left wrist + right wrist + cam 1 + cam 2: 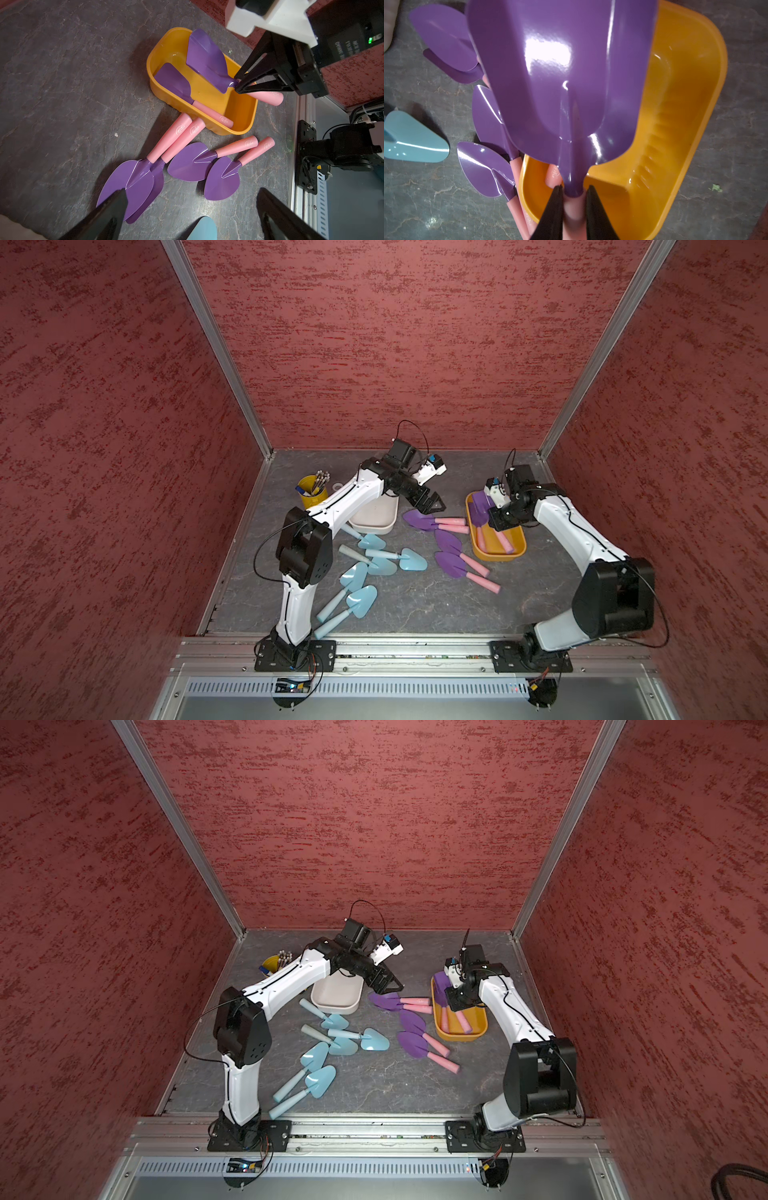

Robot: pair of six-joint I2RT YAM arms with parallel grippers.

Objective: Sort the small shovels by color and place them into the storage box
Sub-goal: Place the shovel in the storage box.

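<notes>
The right end effector (574,192) is clamped tight on the pink handle of a purple shovel (560,72), just behind the blade's neck. It holds the shovel above the orange box (695,83) with the blade raised over the box's far end. A second purple shovel (174,83) lies inside that box, its handle along the bottom.

The left end effector (435,507) stands wide and holds nothing. It hangs over the desk (415,605) between the white box (372,526) and the orange one, high above the blades of a stacked pair of purple shovels (135,182) whose handle ends reach close to the orange wall. Beside that pair lie two more purple shovels (220,180), side by side.

Five light blue shovels (411,562) lie loose on the desk on the left arm's side, in front of the white box, some overlapping. A yellow cup (309,502) holding pens (320,481) stands near the back corner behind the left arm
</notes>
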